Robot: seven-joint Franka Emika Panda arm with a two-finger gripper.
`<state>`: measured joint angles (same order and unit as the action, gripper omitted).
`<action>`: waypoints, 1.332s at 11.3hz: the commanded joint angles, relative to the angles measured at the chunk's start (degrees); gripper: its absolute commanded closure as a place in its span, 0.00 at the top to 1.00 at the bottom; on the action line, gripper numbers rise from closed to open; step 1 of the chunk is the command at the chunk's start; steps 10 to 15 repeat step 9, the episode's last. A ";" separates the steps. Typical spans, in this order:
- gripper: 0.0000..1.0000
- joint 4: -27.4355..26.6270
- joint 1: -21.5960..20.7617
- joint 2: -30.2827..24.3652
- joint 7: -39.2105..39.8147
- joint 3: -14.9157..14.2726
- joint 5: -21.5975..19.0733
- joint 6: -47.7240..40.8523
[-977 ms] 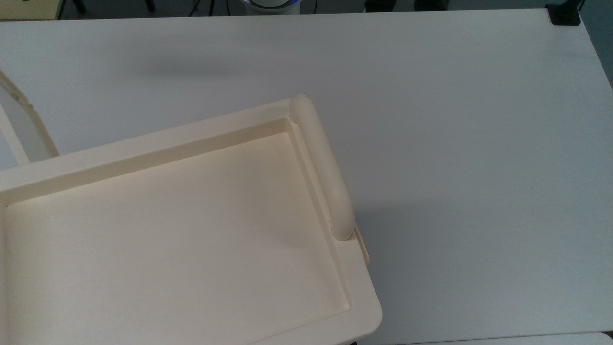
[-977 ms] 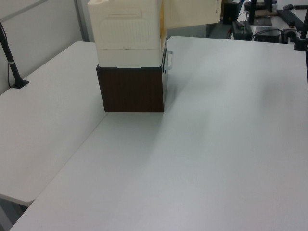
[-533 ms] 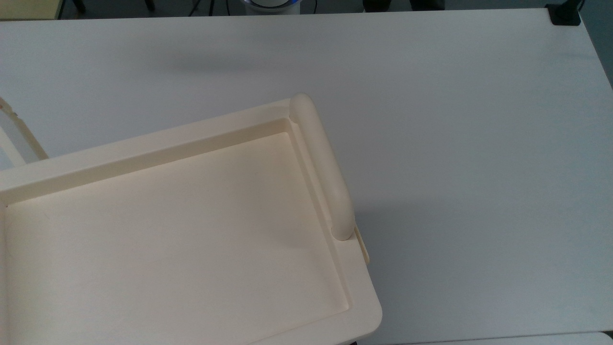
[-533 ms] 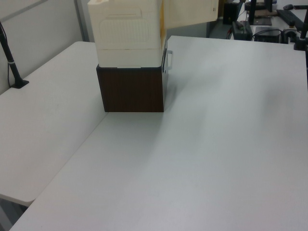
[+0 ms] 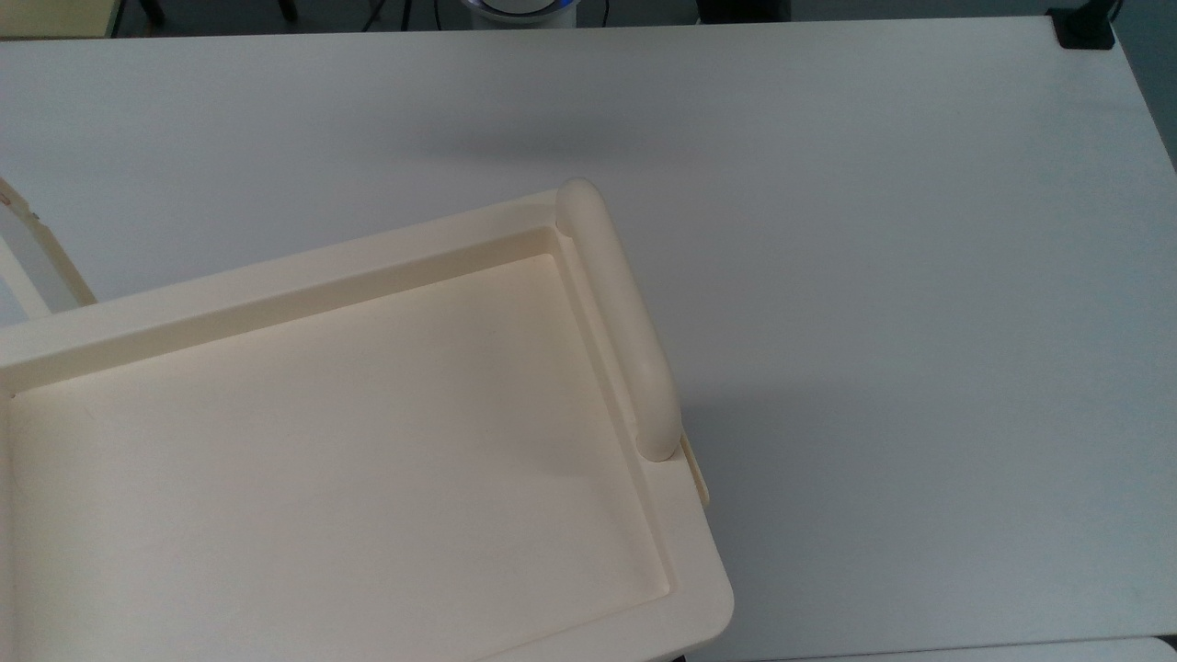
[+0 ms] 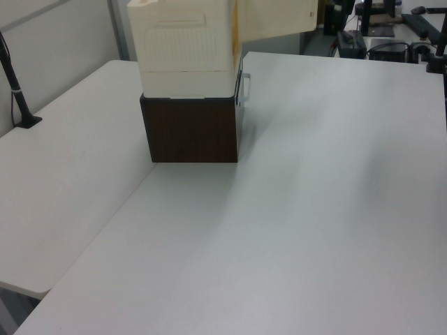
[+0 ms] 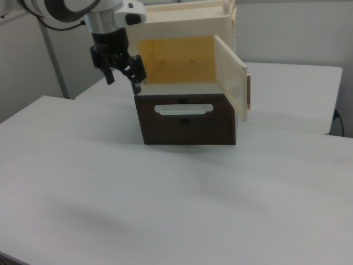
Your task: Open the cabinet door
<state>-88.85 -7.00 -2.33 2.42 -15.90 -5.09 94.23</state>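
The cabinet [image 7: 185, 83] is a cream box on a dark brown drawer base. Its cabinet door [image 7: 230, 77] stands swung out to the right view's right, so the yellowish inside shows. The same door appears as a panel [image 6: 276, 17] at the left view's top and as a thin edge [image 5: 41, 259] at the top view's left. My gripper [image 7: 123, 83] hangs beside the cabinet's front corner on the right view's left. It is open, with nothing between its black fingers [image 7: 136, 84], and it is apart from the door.
The cabinet's recessed tray-like top [image 5: 322, 441] carries a thick rounded bar handle [image 5: 618, 313]. The brown drawer has a white handle [image 7: 183, 109]. The white table [image 5: 919, 276] stretches wide around the cabinet. A black clamp [image 5: 1083, 28] sits on its far corner.
The arm's shadow on the table has slid toward the top view's right. The door's edge at the top view's left has shifted slightly. The cabinet itself has stayed put.
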 commanded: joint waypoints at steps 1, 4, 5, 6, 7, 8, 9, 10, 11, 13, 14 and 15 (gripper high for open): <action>1.00 -0.54 -5.82 -0.66 -5.93 -0.54 3.14 -5.09; 1.00 -0.98 -6.63 1.88 -6.11 3.49 9.20 -4.94; 1.00 -0.98 -6.45 1.89 -6.11 3.59 9.22 -4.59; 1.00 -0.89 -6.19 1.81 -6.02 3.59 9.22 -4.50; 1.00 -0.89 -6.19 1.80 -6.02 3.59 9.22 -4.50; 1.00 -0.89 -6.19 1.89 -6.02 3.59 9.13 -4.50; 1.00 -0.80 -6.10 1.81 -6.02 3.59 9.04 -4.50; 1.00 -0.80 -6.10 1.81 -6.02 3.59 9.04 -4.50; 1.00 -0.80 -6.10 1.81 -6.02 3.59 9.04 -4.50; 1.00 -0.80 -6.10 1.81 -6.02 3.59 9.04 -4.50; 1.00 -0.80 -6.10 1.81 -6.02 3.59 9.04 -4.50; 1.00 -0.80 -6.10 1.81 -6.02 3.59 9.04 -4.50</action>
